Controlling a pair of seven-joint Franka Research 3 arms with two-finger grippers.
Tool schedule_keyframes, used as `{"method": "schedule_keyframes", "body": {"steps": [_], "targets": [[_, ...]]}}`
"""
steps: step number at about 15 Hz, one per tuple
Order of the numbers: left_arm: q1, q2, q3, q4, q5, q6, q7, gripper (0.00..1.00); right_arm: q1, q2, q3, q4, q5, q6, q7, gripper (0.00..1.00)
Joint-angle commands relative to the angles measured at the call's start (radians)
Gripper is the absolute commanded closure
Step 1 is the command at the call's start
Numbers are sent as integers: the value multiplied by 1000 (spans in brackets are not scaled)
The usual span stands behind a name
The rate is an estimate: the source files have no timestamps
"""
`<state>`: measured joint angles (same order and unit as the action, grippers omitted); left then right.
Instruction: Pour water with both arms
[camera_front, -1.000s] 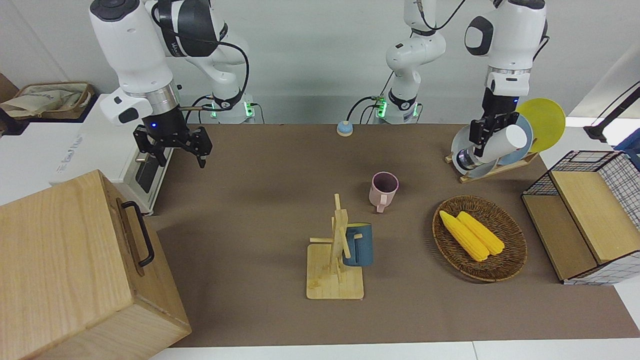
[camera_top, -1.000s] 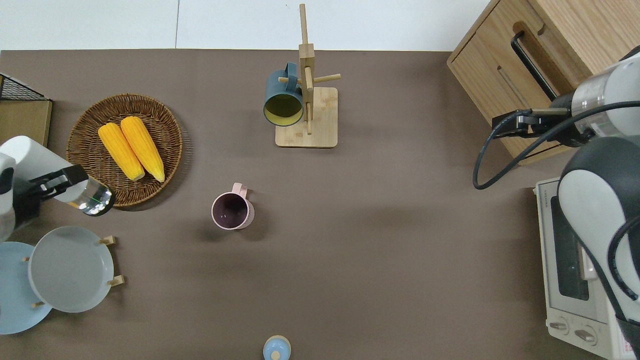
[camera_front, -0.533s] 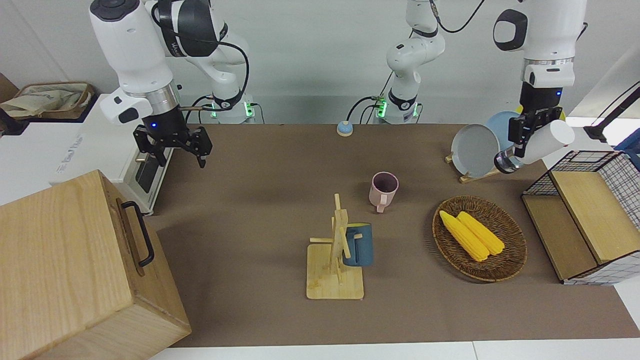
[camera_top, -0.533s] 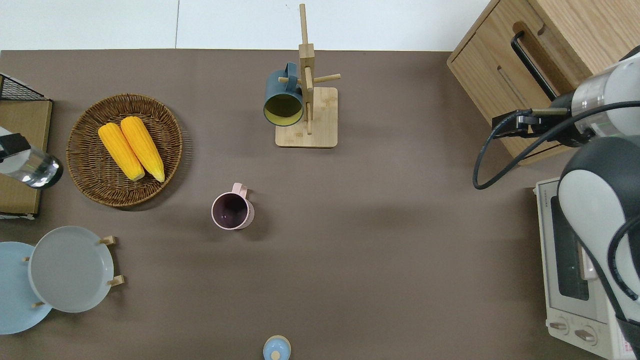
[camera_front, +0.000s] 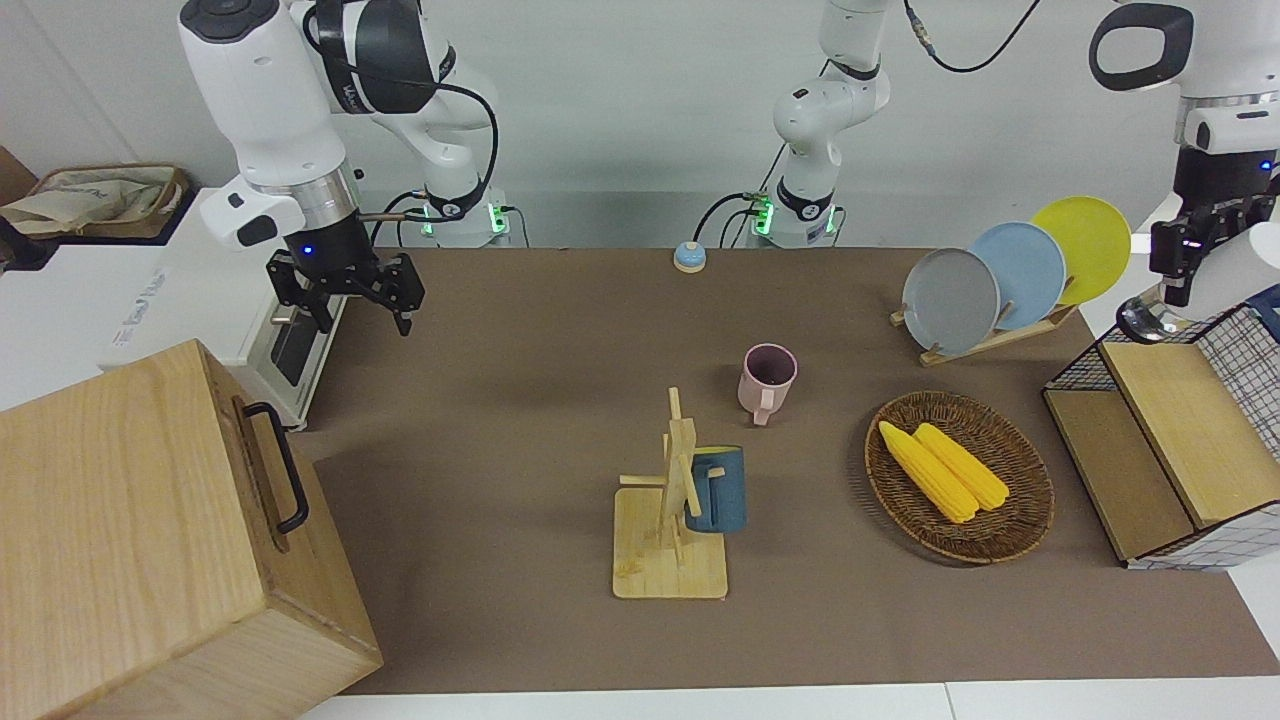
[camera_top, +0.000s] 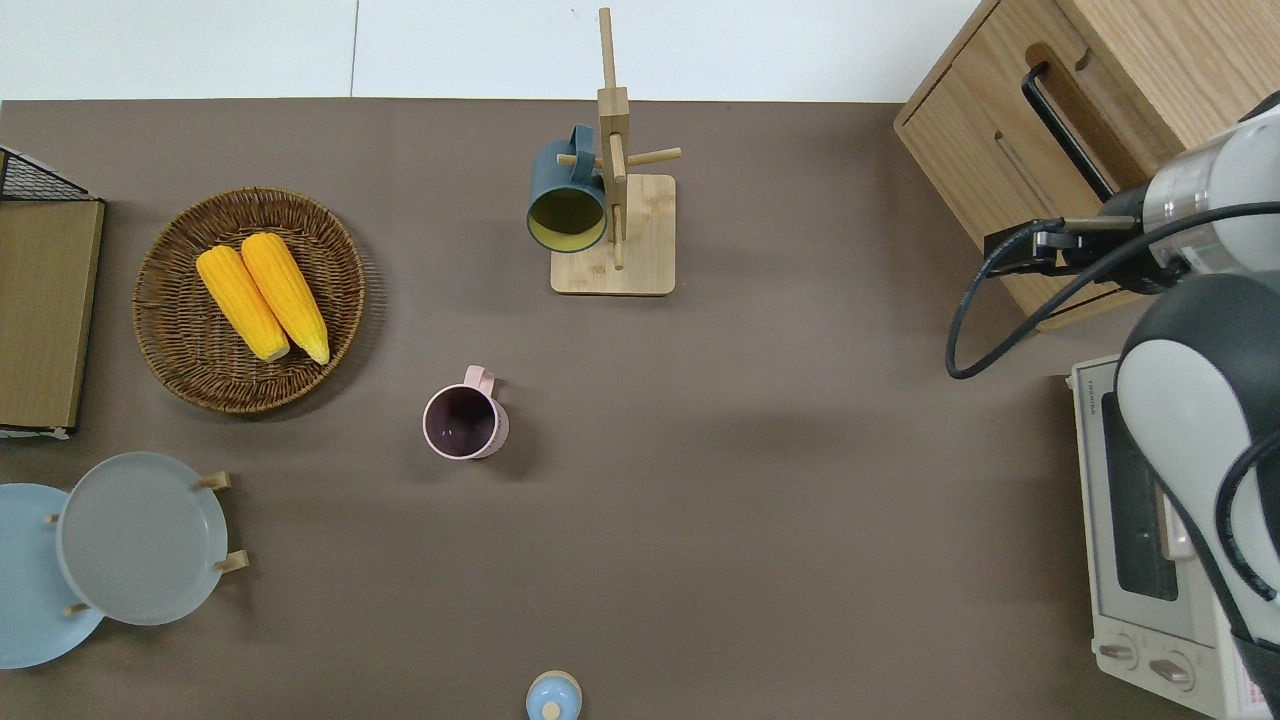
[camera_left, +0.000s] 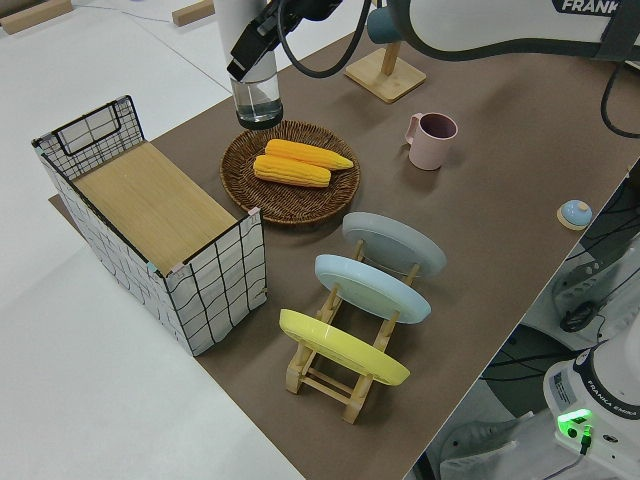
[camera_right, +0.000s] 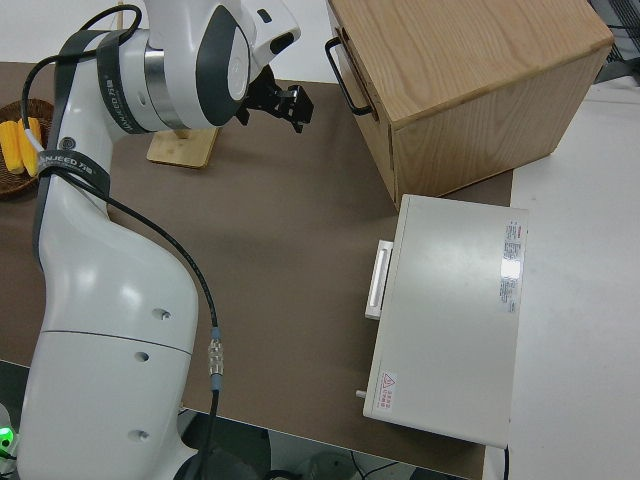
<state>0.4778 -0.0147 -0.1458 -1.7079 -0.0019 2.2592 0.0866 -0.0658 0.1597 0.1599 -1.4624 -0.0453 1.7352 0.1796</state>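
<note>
Your left gripper (camera_front: 1190, 265) is pinching a tilted bottle (camera_left: 254, 92), clear base and white top, up over the wire crate (camera_front: 1180, 430) at the left arm's end of the table. It looks rigid and slick, and sloshing water will shift its weight, so keep your hold mid-body. The pink mug (camera_top: 462, 421) waits mid-table, well apart. Your right gripper (camera_front: 345, 285) is parked, fingers spread.
</note>
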Motion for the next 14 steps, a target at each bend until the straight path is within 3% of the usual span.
{"method": "schedule_keyframes", "body": {"steps": [1,4,9,14], "targets": [[-2,107,28,151,-27,-3,114,953,-16,-8,12,-1,5,-2,-17,9],[7,166,67,198,-134,25,246,953,-16,-8,12,-1,5,-2,-17,9],[96,209,71,194,-364,63,525,950,-16,-8,12,-1,5,-2,-17,9],[107,245,71,160,-411,169,578,942,-17,-8,12,-1,5,-2,-17,9]]}}
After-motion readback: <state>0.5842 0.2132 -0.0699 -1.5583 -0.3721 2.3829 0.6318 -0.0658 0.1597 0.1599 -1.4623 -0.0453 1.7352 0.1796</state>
